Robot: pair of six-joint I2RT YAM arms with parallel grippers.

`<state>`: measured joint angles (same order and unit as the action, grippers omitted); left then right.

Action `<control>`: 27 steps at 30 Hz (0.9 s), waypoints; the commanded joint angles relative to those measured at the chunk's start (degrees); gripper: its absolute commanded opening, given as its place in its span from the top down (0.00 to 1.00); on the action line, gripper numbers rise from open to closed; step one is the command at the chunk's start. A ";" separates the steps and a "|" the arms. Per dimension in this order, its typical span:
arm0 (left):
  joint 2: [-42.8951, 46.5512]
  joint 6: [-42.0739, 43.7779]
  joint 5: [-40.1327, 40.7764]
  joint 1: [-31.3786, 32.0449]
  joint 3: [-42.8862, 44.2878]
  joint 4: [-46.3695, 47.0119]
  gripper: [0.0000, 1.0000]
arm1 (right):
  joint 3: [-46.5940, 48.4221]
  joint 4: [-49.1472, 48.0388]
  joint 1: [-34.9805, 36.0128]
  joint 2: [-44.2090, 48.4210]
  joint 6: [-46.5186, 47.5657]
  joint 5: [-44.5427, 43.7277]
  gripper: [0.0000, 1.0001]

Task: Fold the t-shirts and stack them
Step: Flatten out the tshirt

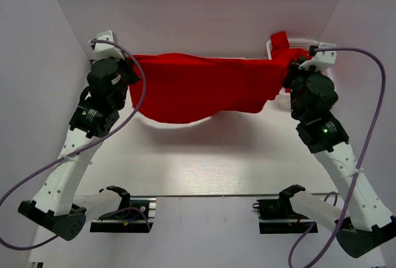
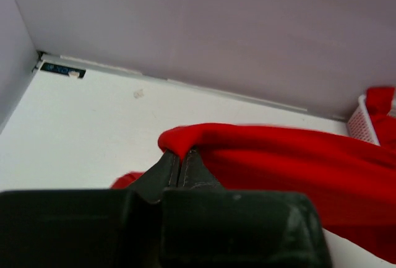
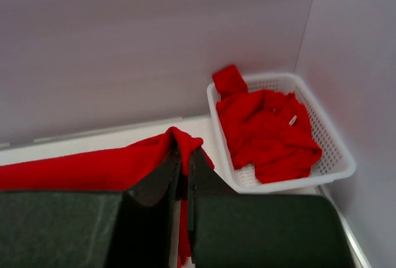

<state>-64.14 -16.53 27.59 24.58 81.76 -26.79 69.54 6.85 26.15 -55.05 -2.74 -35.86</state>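
**Top view, centre:** one red t-shirt, soft matte cloth, stretched horiz. between both arms, its lower edge sagging in a curved belly above the white surface.

**Left claw**, upper left of top view: dark fingers pressed together, pinching a rounded fold at the shirt's edge.

**Right claw**, upper right: likewise closed on a peaked cloth fold.

**Right wrist view, at right:** white plastic lattice basket, rectangular w/ rounded rim, holding more crumpled red t-shirts.
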 commanded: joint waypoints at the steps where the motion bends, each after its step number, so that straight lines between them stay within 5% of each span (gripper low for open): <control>1: 4.46 3.35 3.19 -0.32 4.20 -0.28 1.00 | 3.76 -6.15 -0.14 4.66 5.64 -4.49 1.00; 16: 14.92 6.08 -18.53 -0.85 14.48 -2.21 1.00 | 14.57 -1.84 -0.05 14.78 6.00 15.02 1.00; 27: 9.83 4.59 -11.96 -0.85 17.31 -7.75 1.00 | 10.63 -6.23 0.04 15.41 6.17 11.78 1.00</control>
<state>-50.24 -11.84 9.39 24.49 99.48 -31.16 81.56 5.13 26.41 -38.63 1.93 -19.05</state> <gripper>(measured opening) 0.030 0.049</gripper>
